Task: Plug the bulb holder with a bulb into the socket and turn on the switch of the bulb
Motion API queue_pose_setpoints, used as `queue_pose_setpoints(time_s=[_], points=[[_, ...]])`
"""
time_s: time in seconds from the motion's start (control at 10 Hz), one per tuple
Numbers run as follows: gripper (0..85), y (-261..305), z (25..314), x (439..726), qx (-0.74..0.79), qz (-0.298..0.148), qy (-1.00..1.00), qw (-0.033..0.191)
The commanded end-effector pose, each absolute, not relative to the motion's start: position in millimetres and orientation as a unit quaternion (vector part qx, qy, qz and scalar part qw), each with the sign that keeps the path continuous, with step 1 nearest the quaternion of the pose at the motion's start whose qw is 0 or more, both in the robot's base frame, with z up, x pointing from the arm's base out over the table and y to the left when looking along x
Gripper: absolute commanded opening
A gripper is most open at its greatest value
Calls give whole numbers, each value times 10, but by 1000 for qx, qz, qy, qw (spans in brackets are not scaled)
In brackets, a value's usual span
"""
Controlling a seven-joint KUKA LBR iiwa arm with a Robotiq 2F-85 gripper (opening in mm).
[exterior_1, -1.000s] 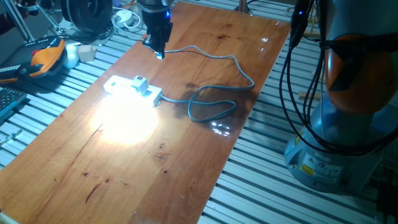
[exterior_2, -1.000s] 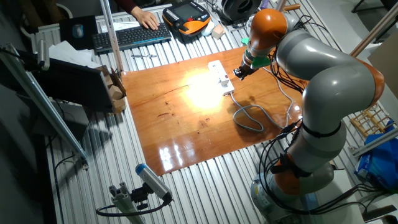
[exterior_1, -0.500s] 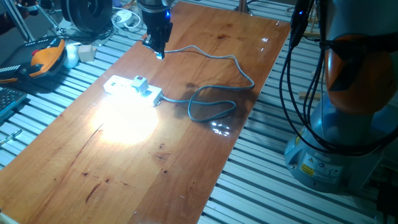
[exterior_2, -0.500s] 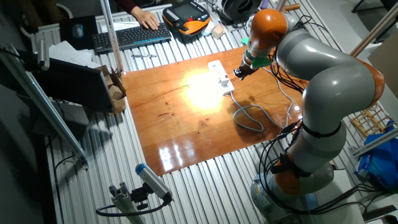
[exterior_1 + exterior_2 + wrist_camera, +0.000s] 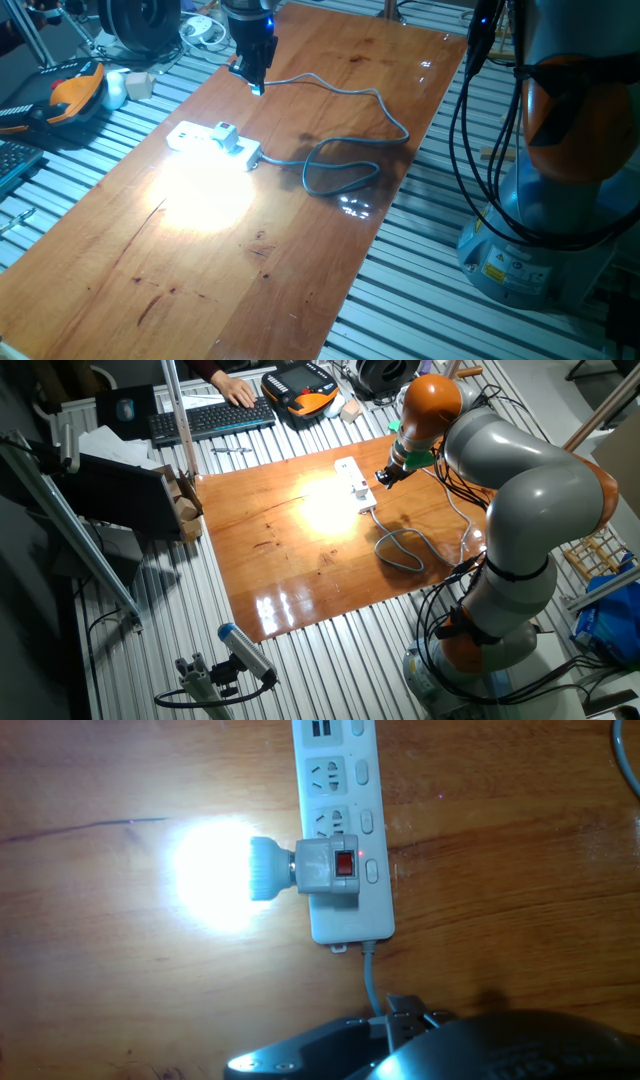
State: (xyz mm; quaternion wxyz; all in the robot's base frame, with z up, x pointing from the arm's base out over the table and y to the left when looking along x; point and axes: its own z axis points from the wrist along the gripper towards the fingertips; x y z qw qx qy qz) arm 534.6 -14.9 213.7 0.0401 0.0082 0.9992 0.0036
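Hand view: the bulb holder [image 5: 330, 870] sits plugged into the socket [image 5: 345, 830], in the outlet nearest the cable end, with its red switch mark facing the camera. The bulb [image 5: 225, 870] projects from the holder toward 9 o'clock, lying over the wooden table [image 5: 520, 870], and is lit; its glare washes out its outline. Two free outlets on the strip lie toward 12 o'clock of the holder. The grey cable [image 5: 372, 982] leaves the strip at 6 o'clock.

One fixed view: the socket [image 5: 208, 142] lies on the table [image 5: 300, 260] with the holder [image 5: 227, 134] standing on it near its cable end, a bright patch of light on the wood at 6 o'clock of it. The cable [image 5: 340, 165] loops at 3 o'clock of the strip. The gripper [image 5: 257, 86] hangs at 12 o'clock of the strip, apart from it, holding nothing; the jaws are fully shut.

The other fixed view: the gripper [image 5: 383, 479] is at 3 o'clock of the socket [image 5: 355, 482], apart from it. A keyboard [image 5: 210, 418] with a person's hand [image 5: 236, 392] on it lies beyond the table at 11 o'clock.
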Motion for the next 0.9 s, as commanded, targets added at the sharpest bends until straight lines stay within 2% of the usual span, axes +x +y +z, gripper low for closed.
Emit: queue_pose_setpoints(time_s=[0.0, 0.8], points=[[0, -149, 2136, 5346, 8, 4, 999, 40], [0, -171, 2128, 5349, 3, -1, 999, 42]])
